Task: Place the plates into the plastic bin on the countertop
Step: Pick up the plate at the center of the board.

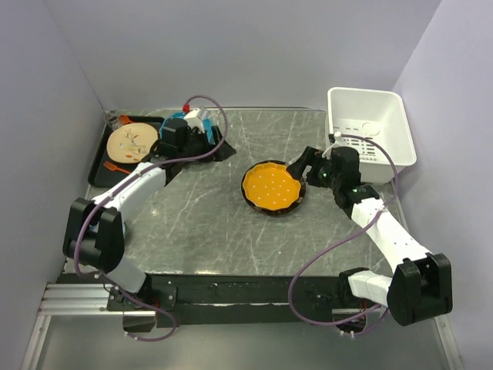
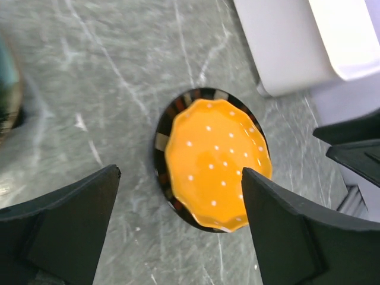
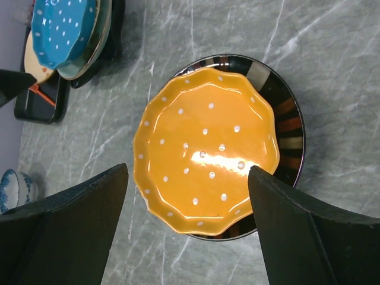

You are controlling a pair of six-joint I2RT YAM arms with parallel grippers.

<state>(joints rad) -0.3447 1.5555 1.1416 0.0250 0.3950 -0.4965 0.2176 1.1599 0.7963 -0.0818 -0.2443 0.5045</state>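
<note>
At the centre of the counter (image 1: 208,231), we see the orange dotted plate (image 1: 271,187) lying flat, face up, on a dark striped-rim plate (image 1: 299,203). Our right hand (image 1: 299,163) hovers open-jawed at its 2 o'clock edge. Our left hand (image 1: 222,146), jaws also apart, hangs well apart at 10 o'clock.

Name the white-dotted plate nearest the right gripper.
The orange scalloped plate, atop a dark striped plate by the right gripper; the teal plate sits far off near the black tray.
</note>
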